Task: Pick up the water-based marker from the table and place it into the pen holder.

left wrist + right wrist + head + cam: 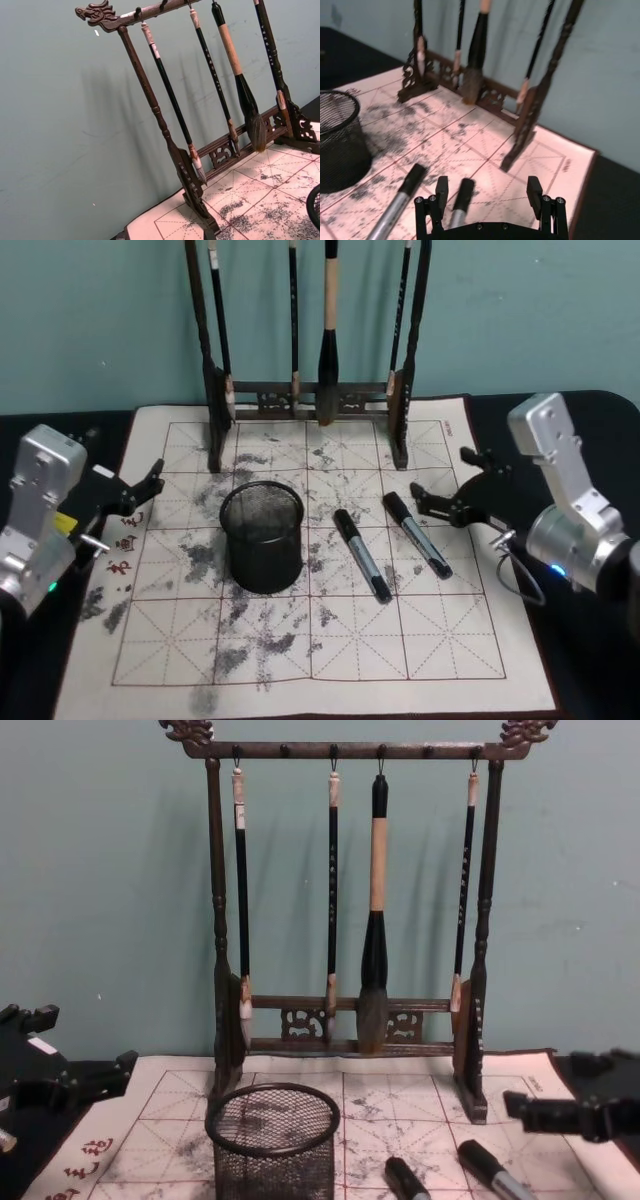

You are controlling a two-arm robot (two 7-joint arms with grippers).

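Note:
Two alike water-based markers with black caps and grey barrels lie on the ink-stained mat: one (362,555) just right of the pen holder (262,538), the other (417,533) farther right. The pen holder is a black mesh cup standing upright, with nothing showing inside. My right gripper (440,478) hovers open at the mat's right side, close behind the right marker's cap. In the right wrist view that marker (461,199) lies between the open fingers (441,189), near one of them, with the other marker (400,200) beside it. My left gripper (150,495) stays open at the mat's left edge.
A tall dark wooden brush rack (310,395) with several hanging brushes stands at the back of the mat, behind the pen holder. The mat (300,660) rests on a black table, and a teal wall closes the back.

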